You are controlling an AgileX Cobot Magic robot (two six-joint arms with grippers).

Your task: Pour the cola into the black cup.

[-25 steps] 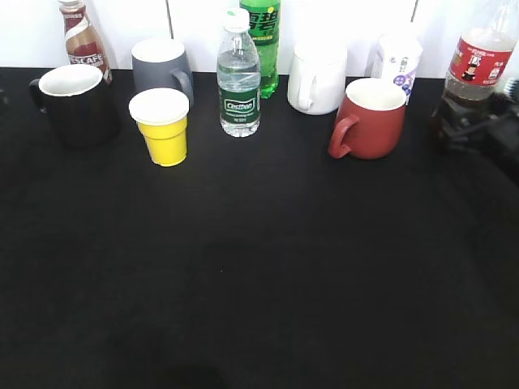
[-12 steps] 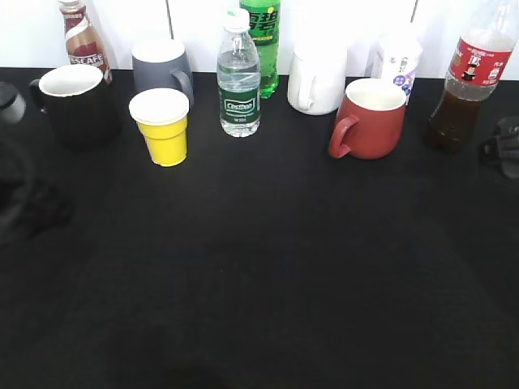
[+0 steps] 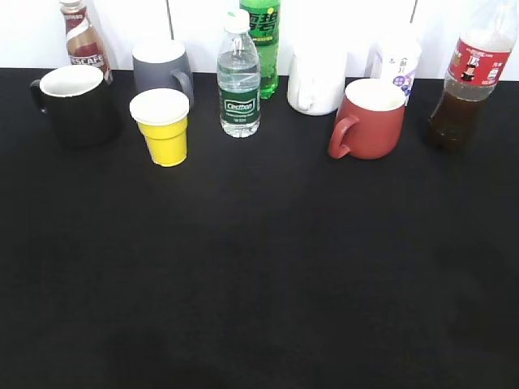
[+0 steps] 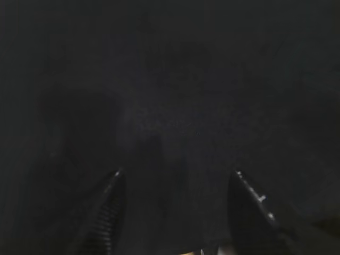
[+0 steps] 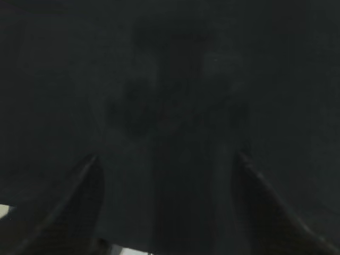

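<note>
The cola (image 3: 468, 77), a clear bottle of dark liquid with a red label, stands upright at the back right of the black table (image 3: 259, 267). The black cup (image 3: 75, 103), glossy with a white inside, stands at the back left. Neither arm shows in the exterior view. My left gripper (image 4: 177, 175) is open and empty over bare black cloth. My right gripper (image 5: 166, 158) is open and empty over the same dark cloth. Neither wrist view shows the cola or the cup.
Along the back stand a Nescafe bottle (image 3: 83, 39), a grey mug (image 3: 162, 67), a yellow cup (image 3: 163, 126), a water bottle (image 3: 238, 77), a green soda bottle (image 3: 262, 40), a white mug (image 3: 316, 77), a dark red mug (image 3: 371, 118) and a white carton (image 3: 396, 58).
The right gripper was at the cola's base a second ago, drew away to the right, and has left the exterior view. The left arm showed at the left edge and has also gone.
</note>
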